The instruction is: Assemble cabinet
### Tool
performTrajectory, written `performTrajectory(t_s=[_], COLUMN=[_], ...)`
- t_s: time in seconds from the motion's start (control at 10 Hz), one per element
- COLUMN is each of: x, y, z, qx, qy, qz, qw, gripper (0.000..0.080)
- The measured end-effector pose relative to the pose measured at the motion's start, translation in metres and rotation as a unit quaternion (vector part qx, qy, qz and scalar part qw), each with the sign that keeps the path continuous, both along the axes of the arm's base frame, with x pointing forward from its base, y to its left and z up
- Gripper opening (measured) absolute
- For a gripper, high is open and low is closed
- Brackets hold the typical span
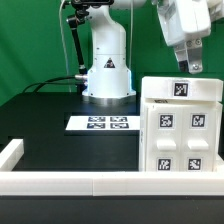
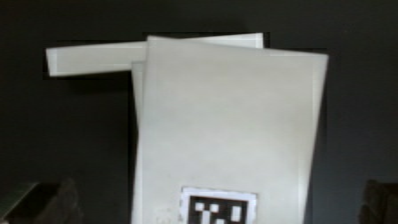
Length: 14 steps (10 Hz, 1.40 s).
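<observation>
Overhead, the tool (image 1: pixel 186 66) hangs just above the back top edge of the cabinet (image 1: pixel 181 125), its two light grey fingers pointing down and, as far as the exterior view shows, not touching the white plastic. The wrist view shows the finger tips (image 2: pixel 50 200) spread wide to either side of a white part, with nothing between them — so the tool is apart and empty. The cabinet stands on the black counter (image 1: pixel 50 110) at the exterior view's right, pressed close to the white rail (image 1: pixel 60 180) along the near edge, its front showing raised panels with small square tags. Seen from the wrist, a smaller white piece (image 2: pixel 93 59) juts out sideways from behind the tagged part (image 2: pixel 228 120); whether it is seated or loose I cannot tell. Farther off, the marker board (image 1: pixel 100 123) lies flat in front of the robot base (image 1: pixel 107 70). The risk from here, to my eye, is a crooked descent: if the fingers come down off-centre, one could land on the top edge instead of straddling it and tip or shove the cabinet, and the jutting piece might be knocked out of line.
</observation>
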State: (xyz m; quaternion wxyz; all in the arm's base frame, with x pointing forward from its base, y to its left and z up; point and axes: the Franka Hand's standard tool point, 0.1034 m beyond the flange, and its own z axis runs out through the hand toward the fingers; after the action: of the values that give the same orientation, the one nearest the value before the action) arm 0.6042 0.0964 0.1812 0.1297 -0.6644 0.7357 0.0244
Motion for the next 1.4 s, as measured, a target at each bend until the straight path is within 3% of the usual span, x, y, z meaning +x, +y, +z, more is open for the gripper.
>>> performTrajectory(t_s=[0.3, 0.4, 0.7, 1.1, 1.2, 1.3, 1.4], x=[-0.0009, -0.0032, 0.0022, 0.0016, 0.0015, 0.0010, 0.0028], y=[0.0012, 0.0036, 0.0087, 0.0084, 0.0081, 0.0069, 0.0043], z=[-0.0024, -0.0020, 0.0026, 0.0026, 0.0026, 0.0028, 0.0033], qx=[-0.003, -0.017, -0.057, -0.068, -0.073, -0.084, -0.104], qy=[0.000, 0.014, -0.017, -0.039, -0.047, -0.057, -0.074], qz=[0.018, 0.085, 0.301, 0.418, 0.457, 0.515, 0.594], qw=[1.000, 0.996, 0.952, 0.905, 0.885, 0.851, 0.794], gripper=[0.0797, 0.0797, 0.0797, 0.0797, 0.0797, 0.0797, 0.0797])
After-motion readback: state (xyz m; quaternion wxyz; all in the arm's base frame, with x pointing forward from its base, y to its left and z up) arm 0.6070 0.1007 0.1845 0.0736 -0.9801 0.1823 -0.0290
